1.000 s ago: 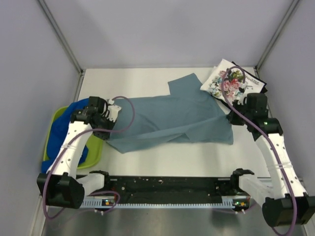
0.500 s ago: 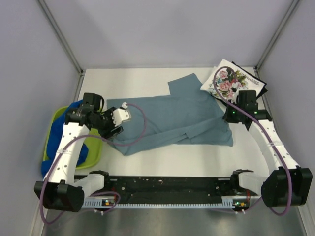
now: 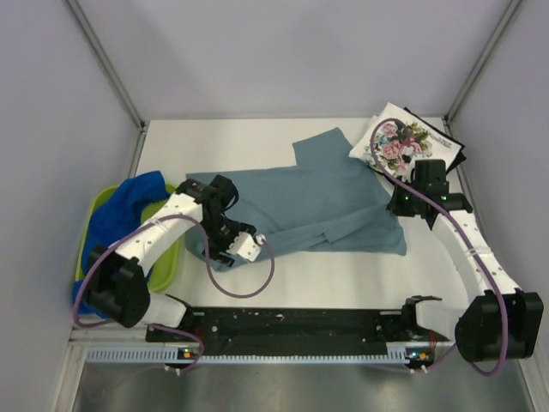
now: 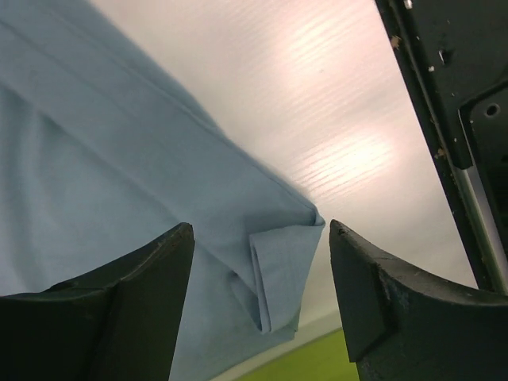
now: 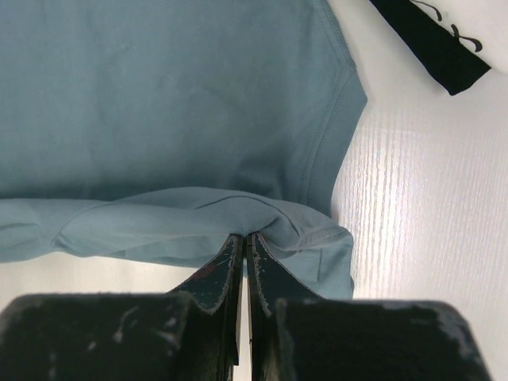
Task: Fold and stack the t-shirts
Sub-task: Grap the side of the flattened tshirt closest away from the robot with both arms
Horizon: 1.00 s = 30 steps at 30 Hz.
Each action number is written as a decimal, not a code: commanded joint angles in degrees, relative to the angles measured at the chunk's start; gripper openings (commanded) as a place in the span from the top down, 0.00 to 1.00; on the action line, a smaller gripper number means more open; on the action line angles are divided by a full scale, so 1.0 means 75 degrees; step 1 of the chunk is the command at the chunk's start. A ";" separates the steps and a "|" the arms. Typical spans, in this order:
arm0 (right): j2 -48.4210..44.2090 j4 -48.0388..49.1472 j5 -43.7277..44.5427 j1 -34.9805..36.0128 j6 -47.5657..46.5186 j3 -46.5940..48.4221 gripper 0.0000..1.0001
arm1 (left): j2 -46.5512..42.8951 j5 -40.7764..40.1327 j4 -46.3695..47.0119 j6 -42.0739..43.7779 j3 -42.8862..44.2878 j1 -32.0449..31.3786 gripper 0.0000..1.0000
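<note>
The left gripper (image 4: 259,232) hangs with its jaws apart over a turned-under corner of the grey-blue t-shirt (image 3: 309,202), which sprawls creased across the middle of the frame. The right gripper (image 5: 244,236) is pinched together on a fold at that shirt's right hem. Beyond it, at the upper right, the white t-shirt (image 5: 432,40) carries dark script too small to read.

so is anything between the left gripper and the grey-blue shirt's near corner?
Nothing visible. The left gripper is open, its fingers on either side of the folded corner of the grey-blue shirt, with bare table and the green bin beyond.
</note>
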 commanded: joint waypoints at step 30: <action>-0.0257 0.0290 0.0020 -0.0087 -0.0121 -0.0117 1.00 | 0.1908 -0.1939 0.0263 0.0765 -0.0561 -0.0186 0.61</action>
